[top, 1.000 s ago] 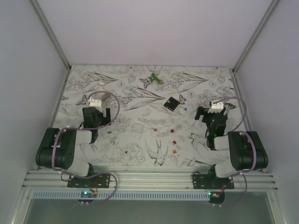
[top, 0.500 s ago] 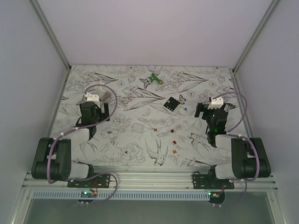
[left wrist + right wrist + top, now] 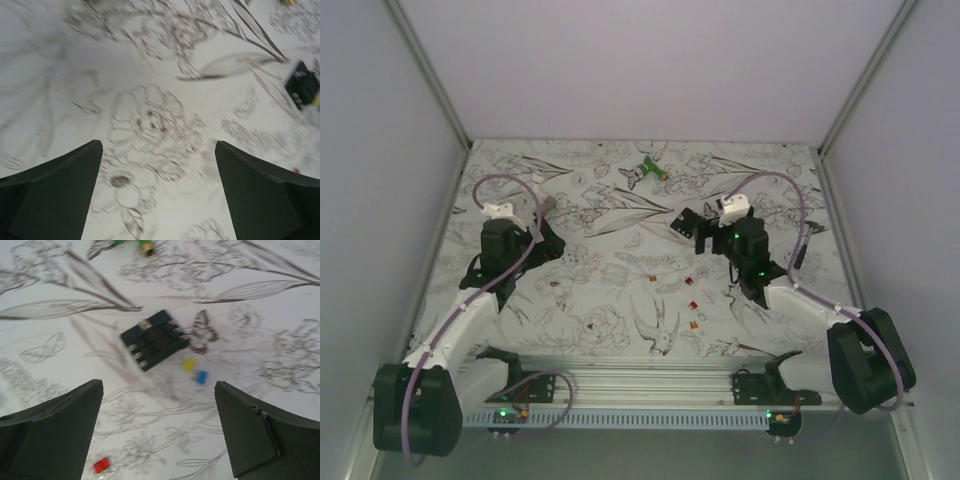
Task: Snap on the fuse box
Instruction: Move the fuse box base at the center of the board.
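Note:
The fuse box (image 3: 684, 221) is a flat black square lying near the middle of the flowered table, a little to the right. In the right wrist view the fuse box (image 3: 154, 340) lies ahead of my right gripper (image 3: 159, 385), which is open and holds nothing. From above, the right gripper (image 3: 704, 236) hovers at the box's near right corner and covers part of it. My left gripper (image 3: 546, 243) is open over bare cloth on the left. The left wrist view is blurred: the left gripper (image 3: 159, 147) is empty, and the fuse box (image 3: 302, 89) shows far to its right.
A green-and-white tool (image 3: 647, 170) lies at the back of the table (image 3: 600, 320), seen also as the tool (image 3: 145, 246) at the top edge. Loose fuses lie near the box: yellow (image 3: 189, 364), blue (image 3: 201, 376), red (image 3: 101, 465). More small fuses (image 3: 692, 303) are scattered nearer the arms.
Both arms have stretched forward from their folded pose. The right gripper swung left, up to the fuse box. The left gripper moved forward and slightly right. Both stayed open.

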